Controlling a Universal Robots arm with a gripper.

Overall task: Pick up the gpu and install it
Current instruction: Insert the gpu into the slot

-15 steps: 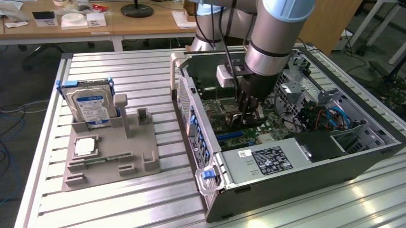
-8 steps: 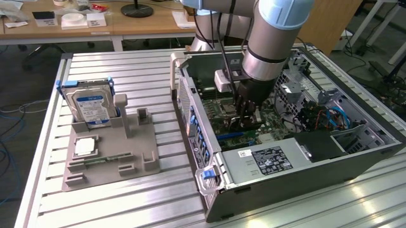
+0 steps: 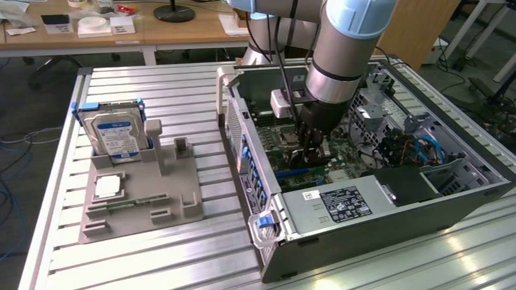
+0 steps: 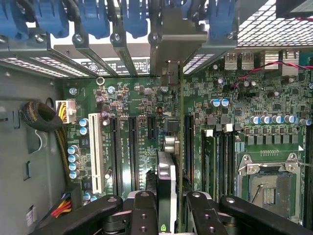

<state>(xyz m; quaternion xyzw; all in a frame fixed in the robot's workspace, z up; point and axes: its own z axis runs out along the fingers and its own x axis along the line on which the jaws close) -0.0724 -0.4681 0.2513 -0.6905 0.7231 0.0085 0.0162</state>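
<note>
Arm was reaching down into the open PC case (image 3: 379, 211) lying on its side on the slatted aluminium table (image 3: 161, 254). Gripper (image 3: 310, 154) sat low over the motherboard (image 3: 278, 151), near the middle of the case in the exterior view.

Jaws were pinching the gpu (image 4: 166, 191) edge-on: in the wrist view the thin card stood upright between the two black fingers (image 4: 143, 215), its silver bracket (image 4: 168, 34) at the rear slot wall under the blue slot clips (image 4: 132, 17). The card ran along the expansion-slot area of the board, between the black slots (image 4: 132, 147) and the memory slots (image 4: 215, 161). Couldn't tell whether its edge was seated in a slot.

White PCI slot (image 4: 95, 152) was further over, towards the case wall. Empty CPU socket (image 4: 266, 188) lay on the far side of the memory slots.

On the exterior view's left, at about 9 o'clock from the case, the grey fixture tray (image 3: 145, 208) carried the hard drive (image 3: 117, 136) upright and the green memory stick (image 3: 133, 202) lying flat.
</note>
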